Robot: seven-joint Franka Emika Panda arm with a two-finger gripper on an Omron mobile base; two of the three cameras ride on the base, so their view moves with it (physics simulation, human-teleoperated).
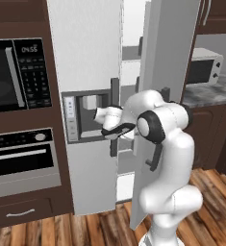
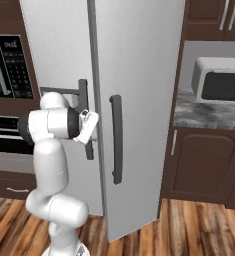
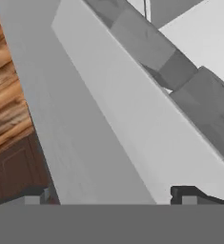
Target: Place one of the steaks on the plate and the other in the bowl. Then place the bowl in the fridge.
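Now, in the left base view, we see the fridge (image 1: pixel 85 57) filling the upper middle of the frame, its left door shut and carrying the dispenser panel (image 1: pixel 83 117), its right door (image 1: pixel 162 72) swung partly out toward us. Our arm (image 1: pixel 165 158) rises from the lower right and bends leftward, so that the hand lies at centre frame, just in front of the gap between the two doors and beside the dark handles. White shelves (image 1: pixel 129 72) show through that gap. A black microwave (image 1: pixel 18 74) and oven (image 1: pixel 20 156) sit at the left edge.

From the right base view, the open door (image 2: pixel 139 110) spreads across the middle of the frame with its dark handle (image 2: pixel 116 140); our wrist sits at centre left, tucked close behind the door's near edge.

Looking along the hand, our gripper (image 3: pixel 111 193) stands spread wide, one fingertip at lower left and one at lower right, with nothing between them. The pale edge of the door (image 3: pixel 113 124) runs diagonally across the frame between the tips, just ahead. Wooden floor (image 3: pixel 6 95) shows at the left.
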